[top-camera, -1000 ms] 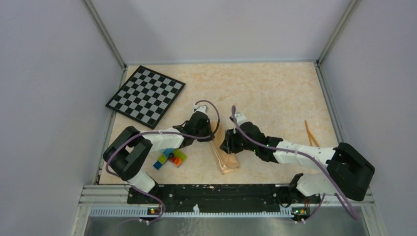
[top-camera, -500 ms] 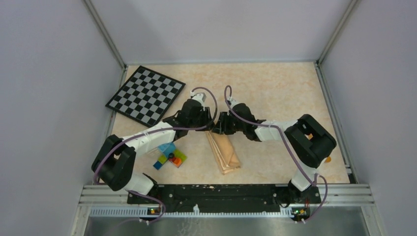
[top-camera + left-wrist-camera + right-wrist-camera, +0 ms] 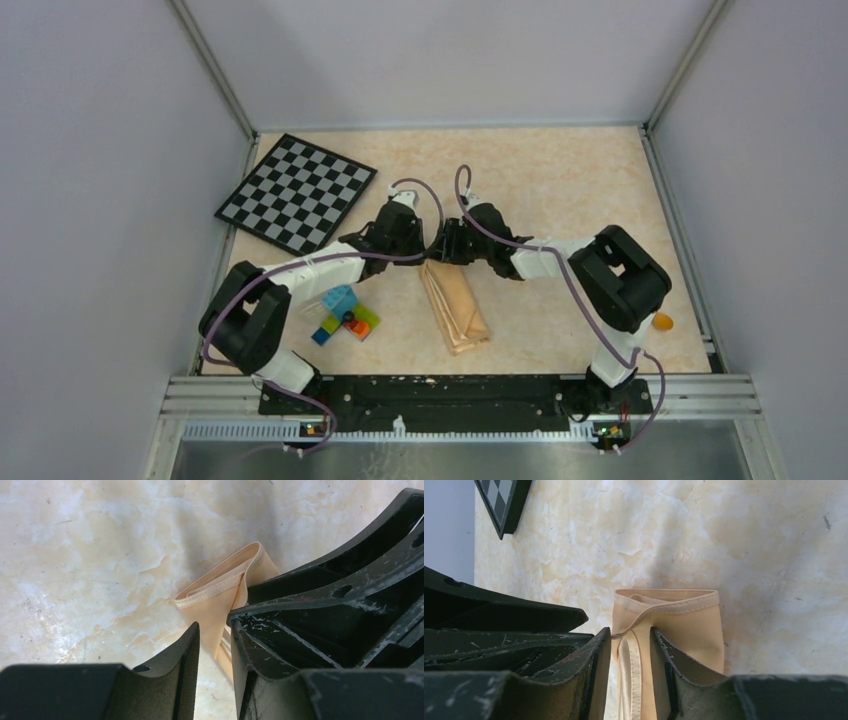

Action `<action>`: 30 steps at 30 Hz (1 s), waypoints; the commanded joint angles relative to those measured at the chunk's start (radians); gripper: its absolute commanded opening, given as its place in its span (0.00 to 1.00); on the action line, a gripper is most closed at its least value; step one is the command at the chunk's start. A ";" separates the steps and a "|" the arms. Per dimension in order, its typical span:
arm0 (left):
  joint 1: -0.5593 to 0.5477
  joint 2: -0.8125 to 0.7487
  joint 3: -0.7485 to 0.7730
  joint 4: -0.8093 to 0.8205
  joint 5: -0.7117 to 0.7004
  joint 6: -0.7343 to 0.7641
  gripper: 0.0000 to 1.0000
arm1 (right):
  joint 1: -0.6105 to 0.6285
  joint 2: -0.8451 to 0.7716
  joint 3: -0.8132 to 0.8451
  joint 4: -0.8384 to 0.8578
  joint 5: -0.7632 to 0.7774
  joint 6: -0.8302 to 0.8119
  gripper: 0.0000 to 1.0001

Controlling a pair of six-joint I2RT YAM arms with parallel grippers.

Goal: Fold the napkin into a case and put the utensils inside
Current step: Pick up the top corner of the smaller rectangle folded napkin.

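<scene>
The peach-orange napkin lies folded into a narrow strip on the table, running from the centre towards the near edge. Both grippers meet at its far end. My left gripper is open; in the left wrist view the napkin's corner lies just past the tips, with more of the napkin in the gap. My right gripper also stands open; the right wrist view shows a hemmed fold of the napkin between the parted jaws. Of the utensils, only an orange bit shows beside the right arm.
A black-and-white checkerboard lies at the far left, its corner also in the right wrist view. A cluster of coloured toy bricks sits under the left arm, left of the napkin. Grey walls enclose the table.
Both grippers have moved away from me to the napkin's far end, uncovering the strip. The right arm's elbow has swung inward over the utensils. The left jaws went from shut to open.
</scene>
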 commanded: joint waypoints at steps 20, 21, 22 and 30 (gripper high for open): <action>-0.009 0.036 0.008 0.052 0.031 0.073 0.38 | 0.002 -0.071 -0.038 0.105 0.022 0.060 0.00; -0.012 0.040 0.013 0.049 0.023 0.076 0.38 | 0.002 -0.073 -0.040 0.105 0.022 0.061 0.00; -0.014 0.046 0.018 0.043 0.011 0.078 0.39 | 0.002 -0.072 -0.040 0.104 0.022 0.062 0.00; -0.044 0.094 0.074 -0.002 -0.046 0.100 0.42 | 0.001 -0.073 -0.043 0.101 0.021 0.062 0.00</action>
